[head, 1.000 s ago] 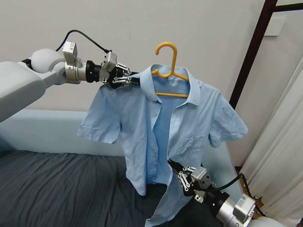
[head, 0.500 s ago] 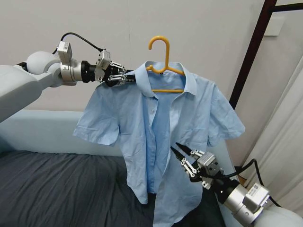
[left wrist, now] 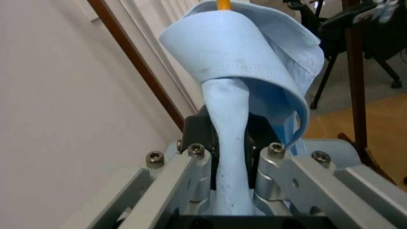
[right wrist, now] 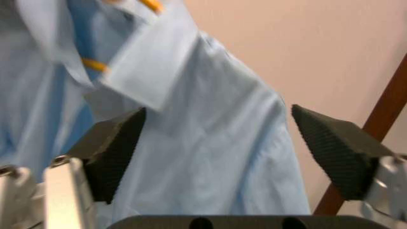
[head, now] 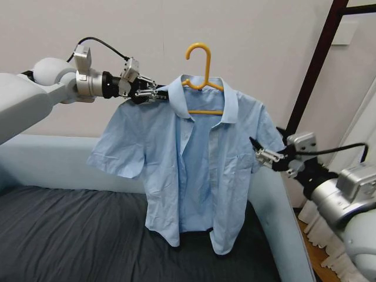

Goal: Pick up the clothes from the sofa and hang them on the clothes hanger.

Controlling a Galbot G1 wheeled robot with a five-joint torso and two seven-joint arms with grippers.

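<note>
Hanging in the middle of the head view, a light blue short-sleeved shirt [head: 194, 170] sits on a yellow-orange hanger [head: 202, 73]. Its front is open, and its hem dangles above the dark seat of the sofa [head: 64, 235]. The hanger's hook rises at twelve o'clock from the collar, standing free against the pale wall [head: 252, 41]. The left hand [head: 154, 94] reaches in from ten o'clock on a white arm. It is clenched on the shirt's shoulder just beside the collar and bears shirt and hanger in the air. In the left wrist view, a fold of blue cloth is pinched tight between the metal fingers [left wrist: 279, 167], with the collar curling just beyond. The right hand [head: 258, 154] comes in from four o'clock, level with the chest pocket. Its fingers are spread and hold nothing, and the tips are at the edge of the sleeve; whether they touch the cloth cannot be told. In the right wrist view, the two black ribbed pads [right wrist: 334, 152] stand wide apart, with sleeve and collar beyond them. A dark slanted pole [head: 311, 76] stands at two o'clock, well apart from the hanger.
</note>
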